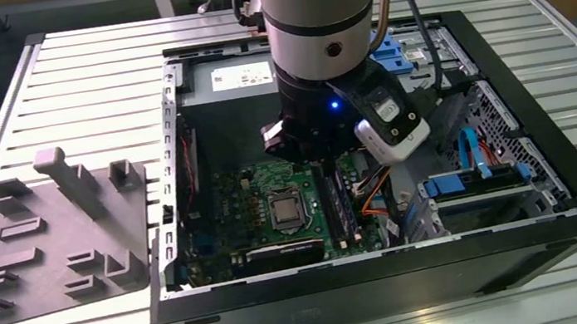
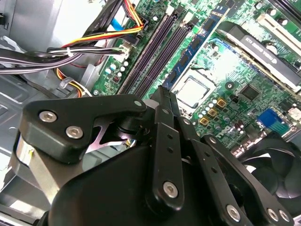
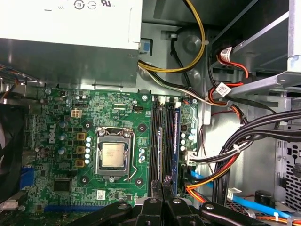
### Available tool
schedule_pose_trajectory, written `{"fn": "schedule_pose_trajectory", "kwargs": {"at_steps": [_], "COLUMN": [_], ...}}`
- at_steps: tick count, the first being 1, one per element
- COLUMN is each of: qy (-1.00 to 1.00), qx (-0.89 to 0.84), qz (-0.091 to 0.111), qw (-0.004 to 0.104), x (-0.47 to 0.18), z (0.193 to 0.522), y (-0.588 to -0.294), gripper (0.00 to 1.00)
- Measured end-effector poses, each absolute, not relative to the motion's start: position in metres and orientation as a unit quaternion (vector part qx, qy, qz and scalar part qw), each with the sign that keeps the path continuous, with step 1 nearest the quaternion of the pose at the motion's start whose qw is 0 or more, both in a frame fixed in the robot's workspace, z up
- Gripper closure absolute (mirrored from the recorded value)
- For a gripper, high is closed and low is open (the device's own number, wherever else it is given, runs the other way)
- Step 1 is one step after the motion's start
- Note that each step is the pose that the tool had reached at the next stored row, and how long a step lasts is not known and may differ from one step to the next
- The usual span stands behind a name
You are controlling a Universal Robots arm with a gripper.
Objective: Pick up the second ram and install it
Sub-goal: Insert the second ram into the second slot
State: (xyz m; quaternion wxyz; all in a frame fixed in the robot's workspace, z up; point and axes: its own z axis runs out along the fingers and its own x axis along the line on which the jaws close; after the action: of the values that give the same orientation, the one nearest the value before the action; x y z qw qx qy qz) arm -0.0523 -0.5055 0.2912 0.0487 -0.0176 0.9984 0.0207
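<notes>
On the exterior view's left, well apart from the gripper (image 1: 318,156), a pale grey moulded tray (image 1: 54,243) lies flat on the slatted metal table (image 1: 86,71), its posts upright. Just beside the tray stands the open black computer case (image 1: 393,274), and the arm reaches down into it over the green motherboard (image 3: 70,108).

In the first wrist view, the processor socket (image 3: 113,155) lies to one side of the gripper (image 3: 162,184), and the black memory slots (image 3: 155,141) run straight out from under its tips towards the grey power supply (image 3: 70,28). The fingertips (image 3: 157,188) stand close together with only a thin dark line between them. Whether the second ram is pinched there cannot be told, since nothing would separate it from the dark slots directly beneath. The tips line up with the slots' long axis.

Just beside the tips, a dark narrow memory stick (image 3: 175,141) with a blue face stands on edge in the outer slot, parallel to the others.

Beyond it, bundled black, red, yellow and orange cables (image 3: 235,150) cross the case wall. Farther to the exterior view's right, blue drive brackets (image 1: 459,183) sit in the bays. The second wrist view shows the gripper (image 2: 164,96) hanging above the board.
</notes>
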Motion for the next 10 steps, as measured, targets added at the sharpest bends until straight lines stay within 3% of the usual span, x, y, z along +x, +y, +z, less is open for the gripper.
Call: {"fn": "schedule_pose_trajectory", "kwargs": {"at_steps": [10], "qy": [0.998], "qx": [-0.018], "qz": [0.022], "qw": [0.049], "x": [-0.0521], "z": [0.2844], "y": [-0.5045], "gripper": [0.89]}}
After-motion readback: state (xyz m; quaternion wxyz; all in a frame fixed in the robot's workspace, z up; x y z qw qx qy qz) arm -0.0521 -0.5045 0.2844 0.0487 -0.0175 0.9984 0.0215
